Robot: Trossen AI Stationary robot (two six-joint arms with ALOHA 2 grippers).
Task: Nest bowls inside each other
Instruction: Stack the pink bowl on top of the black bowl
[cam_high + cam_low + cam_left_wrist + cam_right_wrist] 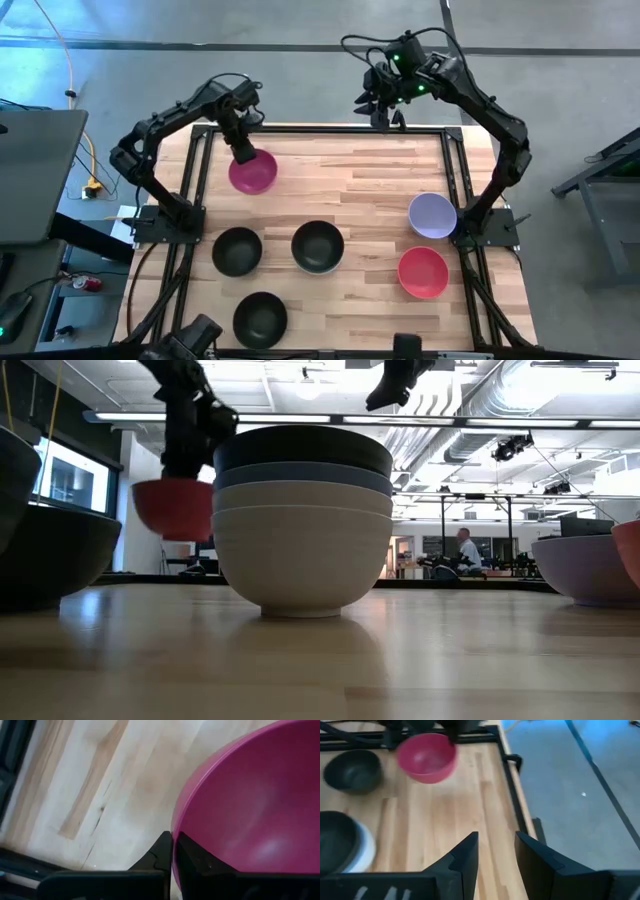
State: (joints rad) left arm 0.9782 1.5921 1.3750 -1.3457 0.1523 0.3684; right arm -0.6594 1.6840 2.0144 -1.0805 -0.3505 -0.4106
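Observation:
My left gripper (243,150) is shut on the magenta bowl (253,172) at the table's far left. The low view shows this bowl (172,508) above the tabletop. A stack of bowls (318,246) rests on its base mid-table: black on top, then blue, then white (303,520). Two single black bowls (237,250) (260,318) sit toward the near left. A lavender bowl (432,215) and a red bowl (423,272) sit at the right. My right gripper (385,110) hangs open over the far edge, holding nothing. My left gripper pinches the magenta bowl's rim (175,827) on the bowl's far-left side. One finger (195,857) is inside the bowl and the other (157,856) outside. The fingers point down from above. The bowl hangs below them, lifted clear of the table.
Black frame rails (205,180) run along the table's left, far and right sides. Bare wood (340,170) lies between the magenta bowl and the lavender bowl. A dark grey desk sits off the table to the left.

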